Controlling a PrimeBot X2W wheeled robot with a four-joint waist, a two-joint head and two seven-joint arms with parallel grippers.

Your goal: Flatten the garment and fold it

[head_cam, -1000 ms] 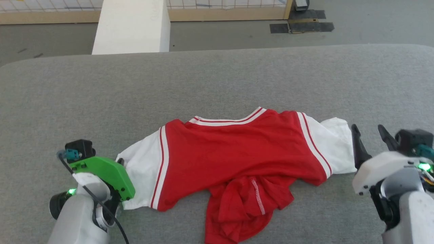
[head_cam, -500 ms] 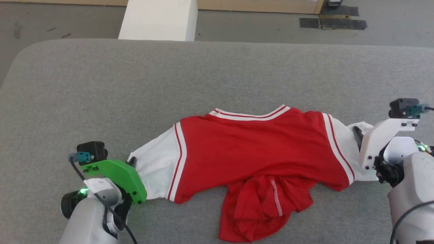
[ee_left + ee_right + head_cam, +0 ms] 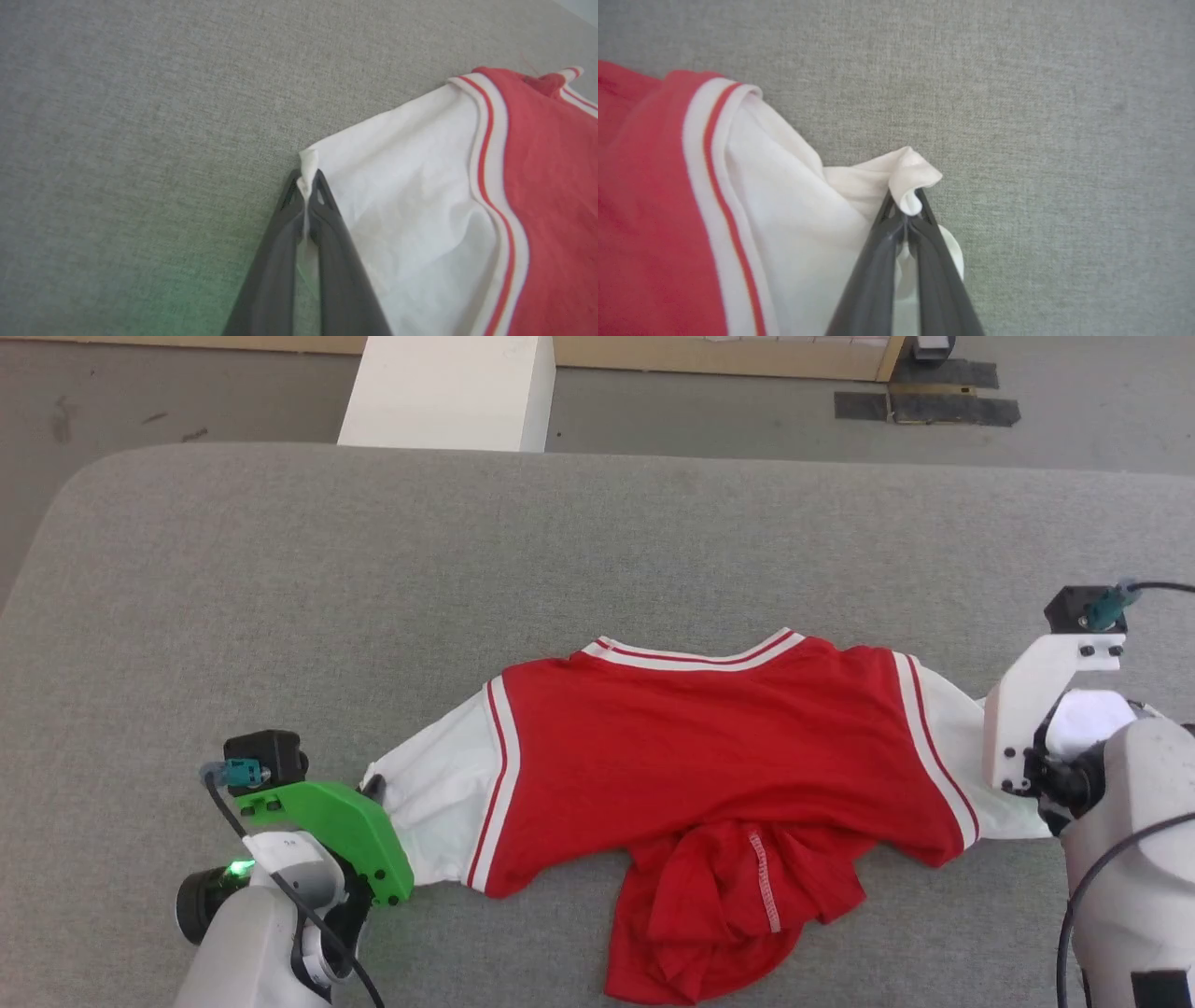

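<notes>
One garment (image 3: 709, 756), one left claw (image 3: 307, 179), one right claw (image 3: 906, 205), one white block (image 3: 448, 392).

Nothing legible in sight.
The red jersey-style T-shirt with white sleeves (image 3: 691, 756) lies plain red side up, with no letters or numbers readable on it.

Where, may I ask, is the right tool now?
The right tool is at the head view's right, shut on a white sleeve tip of the garment.

Beyond the grey fabric surface (image 3: 597, 541) lie grey floor (image 3: 187, 401), a white block (image 3: 448, 392) and a wooden baseboard (image 3: 709, 355).
</notes>
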